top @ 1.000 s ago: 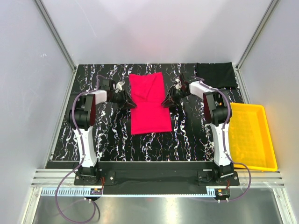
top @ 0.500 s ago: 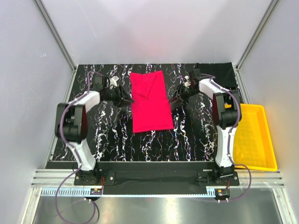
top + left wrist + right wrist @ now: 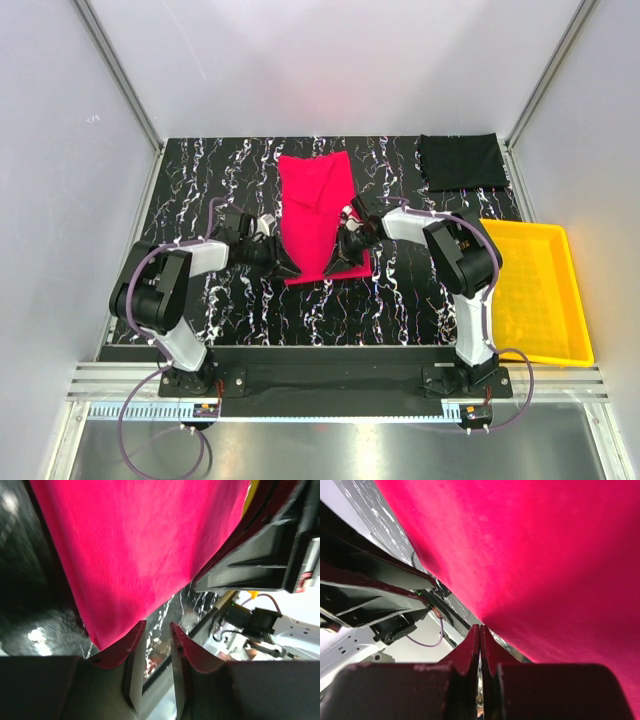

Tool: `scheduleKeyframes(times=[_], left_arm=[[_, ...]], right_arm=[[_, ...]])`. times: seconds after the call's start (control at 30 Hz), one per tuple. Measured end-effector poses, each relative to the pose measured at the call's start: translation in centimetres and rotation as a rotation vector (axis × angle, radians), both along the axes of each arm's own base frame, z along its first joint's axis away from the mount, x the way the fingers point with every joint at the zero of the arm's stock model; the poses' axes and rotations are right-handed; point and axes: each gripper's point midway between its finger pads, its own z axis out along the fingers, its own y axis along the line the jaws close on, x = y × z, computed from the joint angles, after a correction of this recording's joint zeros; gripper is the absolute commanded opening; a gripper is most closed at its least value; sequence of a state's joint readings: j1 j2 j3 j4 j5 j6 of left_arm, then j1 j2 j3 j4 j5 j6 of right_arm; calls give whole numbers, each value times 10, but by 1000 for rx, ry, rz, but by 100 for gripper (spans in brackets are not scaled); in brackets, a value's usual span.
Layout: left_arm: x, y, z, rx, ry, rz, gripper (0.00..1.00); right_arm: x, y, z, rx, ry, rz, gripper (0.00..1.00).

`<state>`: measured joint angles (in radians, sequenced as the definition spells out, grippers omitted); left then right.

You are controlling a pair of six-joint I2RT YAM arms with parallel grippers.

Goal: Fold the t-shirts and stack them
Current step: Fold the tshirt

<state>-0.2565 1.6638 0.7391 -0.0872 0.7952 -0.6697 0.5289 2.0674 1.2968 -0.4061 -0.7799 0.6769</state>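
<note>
Your right gripper (image 3: 480,628) was closed tight. Its tips met the near hem of the red t-shirt (image 3: 315,195), apparently pinching it so that end could be carried over for a fold. Your left gripper (image 3: 157,630) showed a narrow gap with the tabletop (image 3: 220,170) visible through it. The shirt's corner reached 1 finger, but whether it was gripped could not be told. Both grippers sat at the lower edge of the red strip at frame centre, 1 near the left corner and 1 near the middle, probably to keep the hem level. The black t-shirt (image 3: 460,162) lay flat at upper right, well apart, likely awaiting its turn. Count: 2 t-shirts, 1 red and 1 black; 1 yellow tray (image 3: 540,300) at right.
</note>
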Motion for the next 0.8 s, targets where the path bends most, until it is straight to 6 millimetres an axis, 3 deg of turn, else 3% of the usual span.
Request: scheduleKeyframes(times=[0.23,0.37,0.5,0.6,0.67,0.8], left_arm=[[9,3,-9,28,-43,10,31],[3,8,-25,58,-18,6,27],[0,13,-24,71,-34,1,29],[-10,22,-13,107,-63,19,39],[-15,27,6,115,-114,36,43],[-20,31,46,77,-233,105,53]], right_arm=[[5,-3,-9,-1,-16,-17,8],[-8,-13,-29,-44,9,-24,18],[-18,-22,-25,-45,-20,-31,28],[-36,-40,-16,-94,-40,-57,37],[-44,-51,-1,-109,-63,-84,44],[-42,-63,34,-98,-157,-166,61]])
